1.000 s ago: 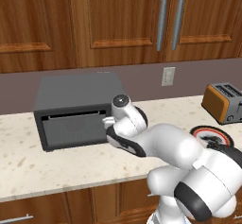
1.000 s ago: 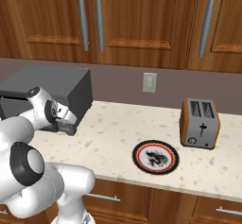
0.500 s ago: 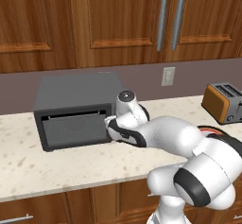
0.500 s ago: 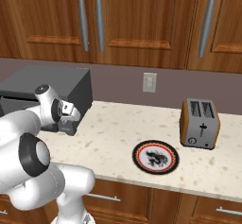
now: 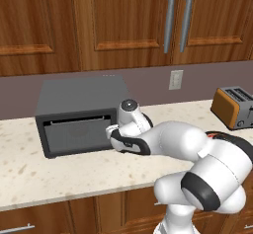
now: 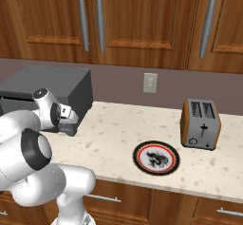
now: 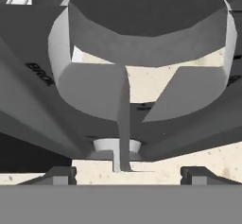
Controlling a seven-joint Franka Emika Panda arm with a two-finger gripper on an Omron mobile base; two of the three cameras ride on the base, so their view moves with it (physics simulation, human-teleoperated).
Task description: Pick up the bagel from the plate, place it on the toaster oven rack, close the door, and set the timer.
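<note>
Gripping nothing yet, my gripper (image 7: pixel 125 173) has its tips spread on either side of a knob (image 7: pixel 142 53) on the toaster oven (image 5: pixel 79 114). Door (image 5: pixel 79 134) looks shut, plate (image 6: pixel 156 157) lies bare, bagel unseen; timer remains.

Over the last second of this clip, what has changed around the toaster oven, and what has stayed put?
The arm has swung its gripper in closer to the toaster oven, at the right end of the door, with a grey round knob looming close ahead in the hand view. The door stays shut; the plate and the orange toaster are unmoved.
</note>
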